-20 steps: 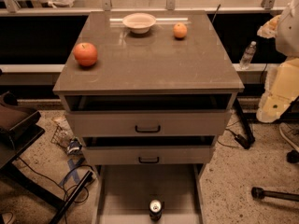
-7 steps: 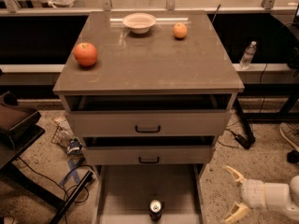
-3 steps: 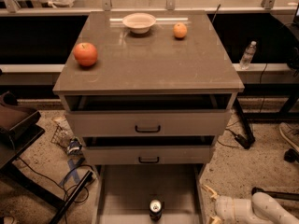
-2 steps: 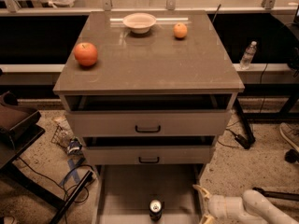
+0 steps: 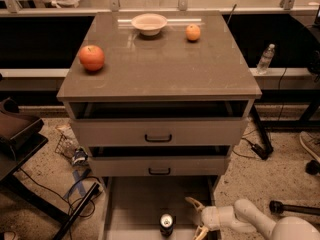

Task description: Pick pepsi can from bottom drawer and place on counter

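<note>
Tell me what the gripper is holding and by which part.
Nothing. The gripper is open over the bottom drawer, beside the pepsi can, with a gap between them.

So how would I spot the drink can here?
Find the grey-brown drawer cabinet, then the pulled-out grey bottom drawer at its foot. A small dark can stands there beside the robot's open white gripper; its shiny silver top distinguishes it from the red apple and orange on the counter.
</note>
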Robot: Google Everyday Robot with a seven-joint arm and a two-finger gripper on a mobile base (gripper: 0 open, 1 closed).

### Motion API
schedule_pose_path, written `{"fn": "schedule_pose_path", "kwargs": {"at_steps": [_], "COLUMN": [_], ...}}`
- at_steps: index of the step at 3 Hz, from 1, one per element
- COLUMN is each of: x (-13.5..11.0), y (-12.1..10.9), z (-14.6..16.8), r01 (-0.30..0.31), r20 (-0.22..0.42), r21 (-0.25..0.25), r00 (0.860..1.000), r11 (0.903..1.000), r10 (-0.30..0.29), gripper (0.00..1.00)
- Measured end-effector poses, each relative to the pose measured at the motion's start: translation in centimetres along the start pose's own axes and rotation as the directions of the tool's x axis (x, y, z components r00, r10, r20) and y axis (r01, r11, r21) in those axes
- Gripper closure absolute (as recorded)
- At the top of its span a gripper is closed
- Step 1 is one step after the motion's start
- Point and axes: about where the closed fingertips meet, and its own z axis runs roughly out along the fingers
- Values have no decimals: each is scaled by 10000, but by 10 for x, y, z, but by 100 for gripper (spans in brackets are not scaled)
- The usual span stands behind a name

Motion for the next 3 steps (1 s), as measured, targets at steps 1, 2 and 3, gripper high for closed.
{"fn": "schedule_pose_path", "kwargs": {"at_steps": [1, 2, 3], "x": [-16, -30, -32], "y": [0, 9, 12], "z": [19, 31, 45], "r01": [681, 929, 946], "r20": [282, 439, 246], "r21": [-148, 105, 410], "r00": [9973, 9947, 9951], "r11": [9976, 9956, 9947], "r10": [-677, -933, -957], "gripper": [0, 0, 0]}}
